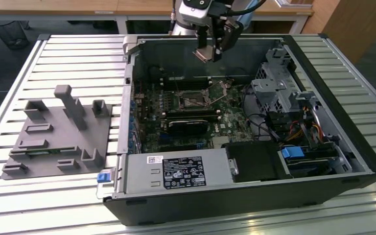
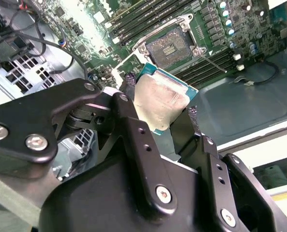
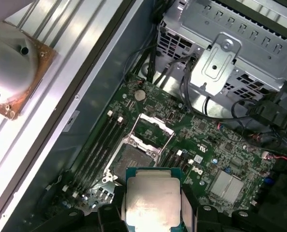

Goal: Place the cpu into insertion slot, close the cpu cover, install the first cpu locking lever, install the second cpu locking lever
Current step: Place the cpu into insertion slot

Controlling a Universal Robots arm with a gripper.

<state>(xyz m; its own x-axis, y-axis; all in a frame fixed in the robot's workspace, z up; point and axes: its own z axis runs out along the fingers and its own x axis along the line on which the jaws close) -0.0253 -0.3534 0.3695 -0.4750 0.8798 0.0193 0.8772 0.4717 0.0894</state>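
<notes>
Slatted table [image 1: 64, 58] carries the open case [image 1: 344, 147]; above it my claw [image 1: 211, 55] pinches the cpu [image 2: 160, 101]; slot [image 2: 168, 47] open, cover [image 3: 158, 123] lifted.

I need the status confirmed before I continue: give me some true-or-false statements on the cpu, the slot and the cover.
1. The gripper is shut on the cpu. True.
2. The cpu sits in the insertion slot. False: it is held above the open case, and the slot is empty.
3. The cpu cover is closed over the slot. False: it stands raised.
4. A grey fixture lies outside the case, at the exterior view's left. True.
</notes>
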